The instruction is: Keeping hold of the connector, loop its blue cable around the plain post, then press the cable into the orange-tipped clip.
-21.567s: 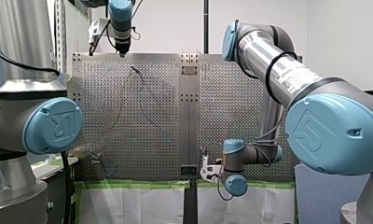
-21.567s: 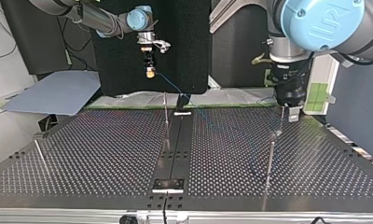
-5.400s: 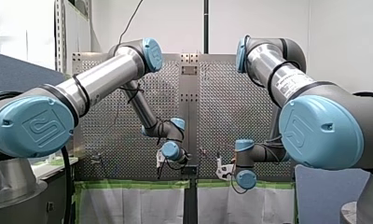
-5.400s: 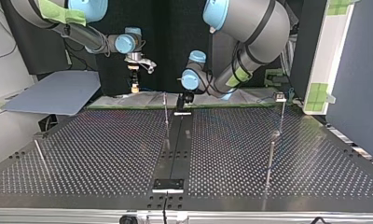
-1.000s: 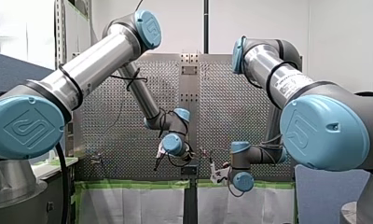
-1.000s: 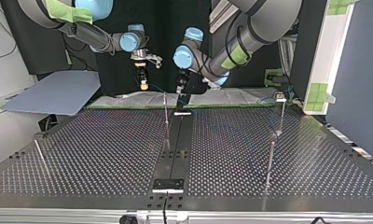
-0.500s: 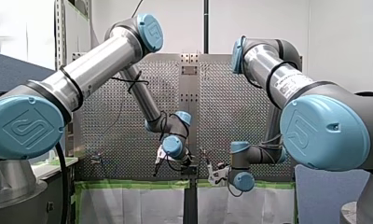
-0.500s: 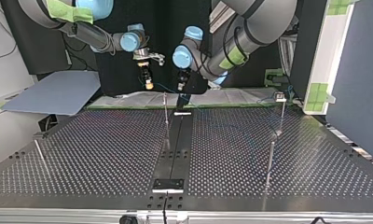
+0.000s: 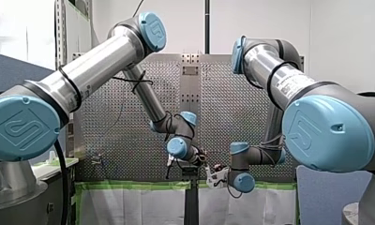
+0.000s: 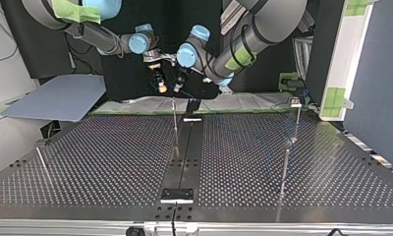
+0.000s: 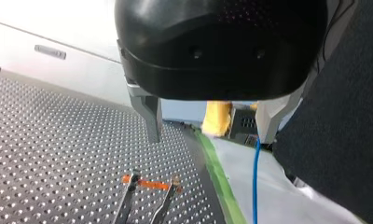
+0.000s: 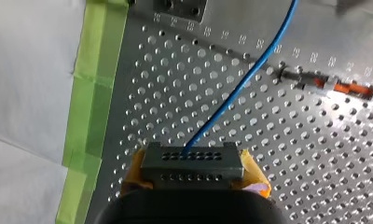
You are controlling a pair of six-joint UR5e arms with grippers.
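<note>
Bright, even room light is falling on the desk [image 10: 106, 162], whose holes are glinting in the top view while the black backdrop [image 10: 118, 78] behind it is swallowing detail. In the right wrist view glare is washing out the desk around the orange-tipped clip [image 12: 348, 87]; in the left wrist view my left hand [image 11: 211, 139] is looming blurred above the desk.

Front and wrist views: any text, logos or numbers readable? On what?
"UR" logo: on my left arm's blue joint cap.
Number row on the perforated table: too blurred to read.
Printed label on my right arm's tube: too small.
Small plate on the pale wall: blurred.
Connector: none.
</note>
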